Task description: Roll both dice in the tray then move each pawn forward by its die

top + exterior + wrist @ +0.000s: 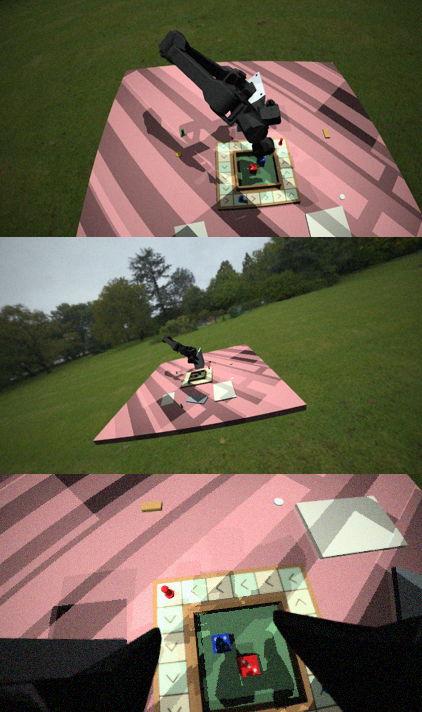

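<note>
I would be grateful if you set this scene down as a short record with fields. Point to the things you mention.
gripper (259,160) (218,624): open, above the tray
red die (253,167) (249,665): in the tray
blue die (261,161) (221,643): in the tray
red pawn (281,141) (168,592): upright, corner square
blue pawn (241,198): second square along the arrows from another corner
pawn moves: to do

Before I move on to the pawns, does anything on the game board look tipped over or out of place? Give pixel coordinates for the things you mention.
Nothing stands out: both pawns, red (280,142) (168,592) and blue (241,199), are upright on its squares.
</note>
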Robot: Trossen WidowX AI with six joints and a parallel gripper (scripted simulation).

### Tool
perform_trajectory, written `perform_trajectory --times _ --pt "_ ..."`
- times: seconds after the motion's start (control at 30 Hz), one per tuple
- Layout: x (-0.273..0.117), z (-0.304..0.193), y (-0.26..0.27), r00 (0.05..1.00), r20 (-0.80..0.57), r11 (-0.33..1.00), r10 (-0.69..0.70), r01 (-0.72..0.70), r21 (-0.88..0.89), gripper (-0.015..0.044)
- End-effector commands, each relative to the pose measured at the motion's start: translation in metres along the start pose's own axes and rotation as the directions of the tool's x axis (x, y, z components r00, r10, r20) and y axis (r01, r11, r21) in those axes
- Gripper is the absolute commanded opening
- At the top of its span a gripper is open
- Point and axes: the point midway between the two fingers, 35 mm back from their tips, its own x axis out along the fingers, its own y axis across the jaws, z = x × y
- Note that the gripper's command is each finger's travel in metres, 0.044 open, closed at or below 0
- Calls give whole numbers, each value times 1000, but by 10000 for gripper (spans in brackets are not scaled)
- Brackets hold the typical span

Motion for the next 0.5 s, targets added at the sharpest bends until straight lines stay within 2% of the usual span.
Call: perform_trajectory --times 0.0,0.07,0.13,0.2,0.23,0.27,0.33,0.47 --pt "21 -2 2 955 -297 1000 10 -10 1 440" --pt "27 -2 -1 889 -456 999 -40 35 -19 440" --pt "29 -1 -4 833 -546 996 -90 76 -47 440" --pt "29 -1 -5 825 -556 995 -97 82 -51 440" --pt "29 0 0 878 -476 999 -48 36 -35 440" --pt "29 0 0 878 -476 999 -48 36 -35 440" --pt "31 2 2 878 -477 998 -48 61 11 387" --pt "43 13 11 873 -485 938 -49 207 278 282"
